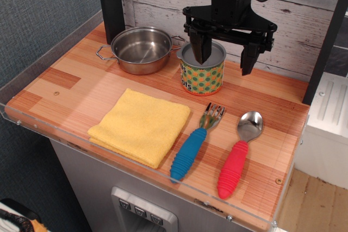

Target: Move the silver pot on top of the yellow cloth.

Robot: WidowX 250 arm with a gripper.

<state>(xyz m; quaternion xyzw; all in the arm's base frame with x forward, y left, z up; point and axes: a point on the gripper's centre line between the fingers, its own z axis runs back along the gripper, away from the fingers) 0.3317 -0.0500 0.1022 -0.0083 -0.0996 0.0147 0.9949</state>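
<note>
Observation.image: we see the gripper (223,52), jaws spread and empty, above the dotted can (202,69). Beside it, near the back edge, sits the silver pot (141,49); the yellow cloth (140,125) lies by the front edge. Descending here risks striking the can.

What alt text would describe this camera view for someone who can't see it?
An open gripper hangs above a dotted can, beside the silver pot on a wooden counter; in front lie the yellow cloth, a blue-handled fork and a red-handled spoon.
</note>
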